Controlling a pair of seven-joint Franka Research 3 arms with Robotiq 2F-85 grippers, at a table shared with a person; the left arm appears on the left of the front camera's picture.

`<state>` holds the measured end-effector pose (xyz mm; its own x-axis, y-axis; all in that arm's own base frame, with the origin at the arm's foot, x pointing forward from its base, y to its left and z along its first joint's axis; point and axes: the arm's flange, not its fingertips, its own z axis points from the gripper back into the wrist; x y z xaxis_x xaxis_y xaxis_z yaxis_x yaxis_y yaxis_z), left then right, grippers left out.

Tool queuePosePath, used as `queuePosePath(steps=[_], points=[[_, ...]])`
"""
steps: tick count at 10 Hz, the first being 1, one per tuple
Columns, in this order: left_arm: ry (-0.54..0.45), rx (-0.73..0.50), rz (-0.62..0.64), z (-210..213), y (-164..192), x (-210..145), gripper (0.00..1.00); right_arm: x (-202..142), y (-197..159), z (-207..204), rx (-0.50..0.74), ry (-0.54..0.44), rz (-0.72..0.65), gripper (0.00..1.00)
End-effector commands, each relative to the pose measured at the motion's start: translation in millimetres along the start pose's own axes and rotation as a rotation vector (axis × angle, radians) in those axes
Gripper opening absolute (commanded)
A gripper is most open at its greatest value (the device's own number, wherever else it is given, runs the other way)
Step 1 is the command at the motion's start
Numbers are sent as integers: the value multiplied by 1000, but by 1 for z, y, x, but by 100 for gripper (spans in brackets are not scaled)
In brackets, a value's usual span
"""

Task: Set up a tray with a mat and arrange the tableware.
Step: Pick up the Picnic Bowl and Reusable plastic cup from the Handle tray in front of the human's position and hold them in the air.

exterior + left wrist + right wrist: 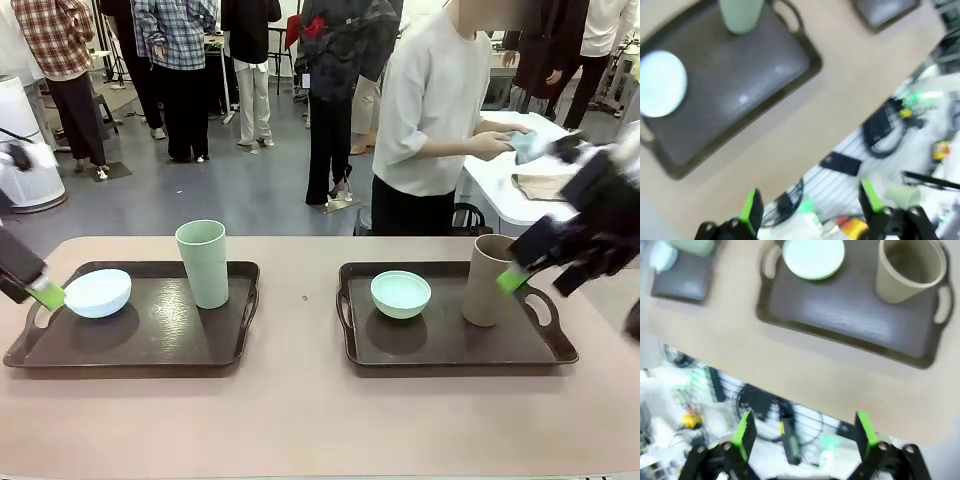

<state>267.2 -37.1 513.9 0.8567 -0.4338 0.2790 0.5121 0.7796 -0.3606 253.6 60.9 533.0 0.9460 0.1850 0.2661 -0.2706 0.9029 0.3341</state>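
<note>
Lower left, the left tray (150,335) carries the pale blue bowl (97,292) and pale green tumbler (203,262). Lower right, the right tray (440,345) has the mint green bowl (400,293) and tan tumbler (488,280) — no mat under either. Left gripper (810,205) and right gripper (802,435): fingers spread wide, empty. The person's hands (488,146), upper right, hold a light blue folded cloth.
</note>
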Motion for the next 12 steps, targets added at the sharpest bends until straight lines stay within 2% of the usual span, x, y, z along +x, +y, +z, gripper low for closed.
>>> queuePosePath(steps=[1, 3, 4, 7, 9, 12], points=[[-145, -181, 54, 14, 15, -32, 100, -55, -52, -3, 295, -125, -92, 100], [-370, -312, 176, 34, 45, -58, 100, -73, -87, 5, 515, -205, -179, 100], [-425, -341, 210, 38, 57, -69, 100, -78, -101, 0, 596, -191, -235, 100], [-490, -403, 278, 49, 91, -102, 100, -89, -144, -9, 658, -190, -373, 100], [-523, -435, 349, 53, 110, -125, 100, -94, -160, -12, 681, -187, -424, 100], [-520, -452, 363, 58, 133, -150, 100, -111, -184, -10, 694, -216, -485, 100]])
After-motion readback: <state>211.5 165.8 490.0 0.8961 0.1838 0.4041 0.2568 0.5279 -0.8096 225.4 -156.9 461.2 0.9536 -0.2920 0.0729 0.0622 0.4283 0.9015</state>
